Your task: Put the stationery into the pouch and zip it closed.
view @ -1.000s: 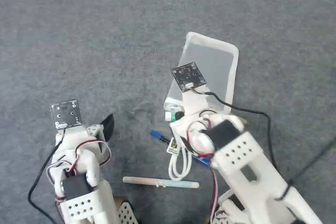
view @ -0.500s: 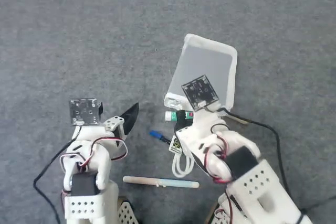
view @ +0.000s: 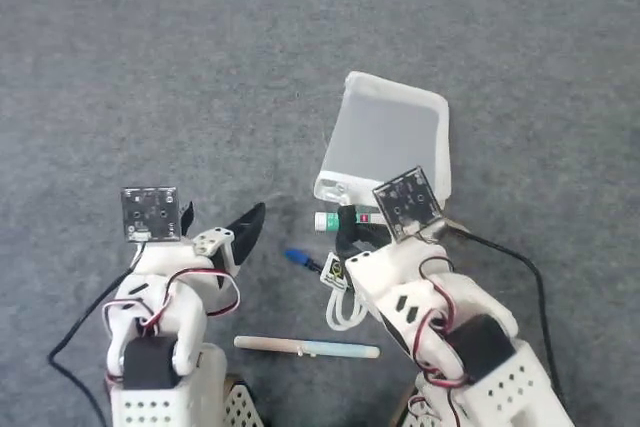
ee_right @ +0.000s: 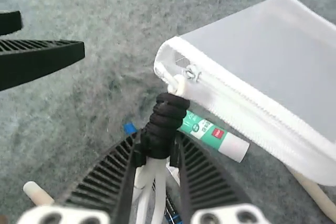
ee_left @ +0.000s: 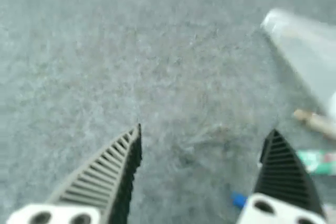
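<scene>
The translucent white pouch (view: 390, 142) lies mid-table, its zipper end (ee_right: 184, 74) facing the arms. My right gripper (ee_right: 157, 148) is shut on a coiled white cable (view: 345, 309) at its black wrap (ee_right: 164, 124), just short of the pouch mouth. A green-and-white glue stick (view: 335, 219) lies against the pouch's near edge. Left of the cable lies a blue pen (view: 300, 259). A pale pen (view: 305, 348) lies nearer the arm bases. My left gripper (ee_left: 205, 129) hovers open over bare carpet, left of the blue pen.
Grey carpet (view: 150, 77) covers the whole table. A beige stick (ee_left: 315, 121) pokes out beside the pouch. The left gripper's black finger (view: 245, 227) is close to the blue pen and the right gripper.
The right arm has risen a little with the cable. The left gripper swung right, toward the blue pen.
</scene>
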Controlling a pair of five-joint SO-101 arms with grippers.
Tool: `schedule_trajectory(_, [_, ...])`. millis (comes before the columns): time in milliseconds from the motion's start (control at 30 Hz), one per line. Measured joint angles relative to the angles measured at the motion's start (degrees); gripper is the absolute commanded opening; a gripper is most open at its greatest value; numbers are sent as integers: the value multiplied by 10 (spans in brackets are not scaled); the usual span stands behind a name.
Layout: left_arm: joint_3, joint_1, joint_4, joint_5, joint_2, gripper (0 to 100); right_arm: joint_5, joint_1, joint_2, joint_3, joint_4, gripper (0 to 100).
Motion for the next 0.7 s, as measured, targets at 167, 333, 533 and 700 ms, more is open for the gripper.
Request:
schedule_trajectory(167, [-37, 18, -1, 22, 0, 344, 0, 0, -59, 25, 0, 6])
schedule_trajectory(333, [-69, 33, 11, 25, 0, 344, 0, 1, -113, 40, 0, 6])
schedule_trajectory(533, [-84, 85, 16, 29, 0, 344, 0, 33, -149, 46, 0, 6])
schedule_trajectory(700, [-84, 134, 16, 30, 0, 344, 0, 33, -153, 46, 0, 6])
